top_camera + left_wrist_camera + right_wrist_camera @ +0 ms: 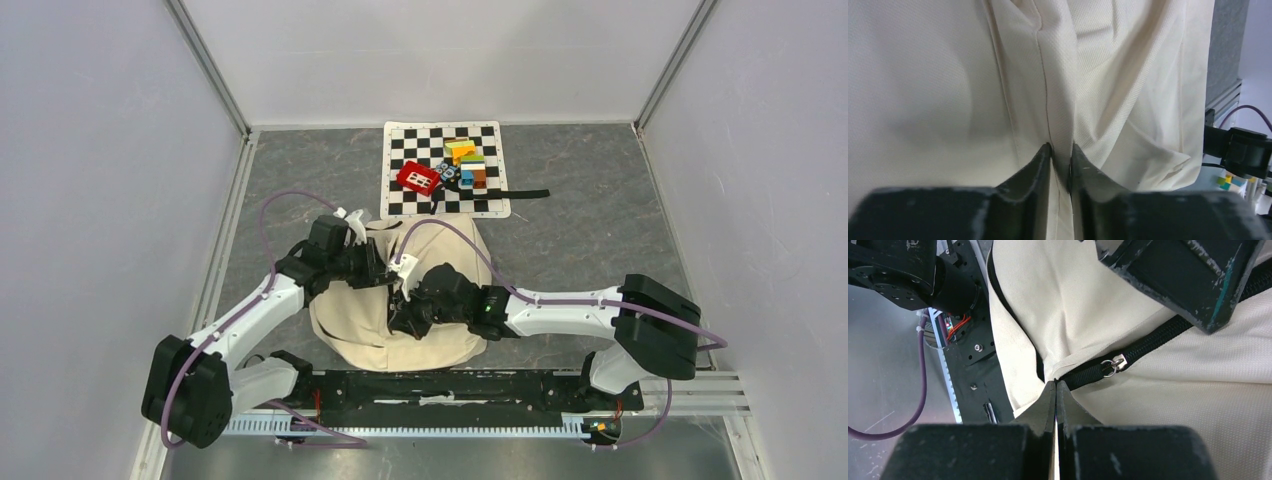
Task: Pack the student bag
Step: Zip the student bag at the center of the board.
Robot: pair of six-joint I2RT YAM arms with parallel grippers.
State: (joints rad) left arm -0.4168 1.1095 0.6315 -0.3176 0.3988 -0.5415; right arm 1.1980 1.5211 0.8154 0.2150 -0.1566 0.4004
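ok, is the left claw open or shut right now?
Shut on the student bag: the left claw pinches a cream seam fold between its fingers.

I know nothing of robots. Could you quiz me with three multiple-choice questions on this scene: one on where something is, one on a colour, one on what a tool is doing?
1. Where is the checkered mat?
A. On the table beyond the student bag.
B. Under the bag.
C. Beside the arm bases.

2. What colour is the bag's zipper?
A. Red.
B. White.
C. Black.

3. What is the left tool doing?
A. Hanging wide open.
B. Pinching a fold of the bag's cloth.
C. Resting on the mat.

Answers: 1 A, the top view shows the mat past the bag; 2 C, the right wrist view shows black teeth; 3 B, cream cloth sits between its fingers.
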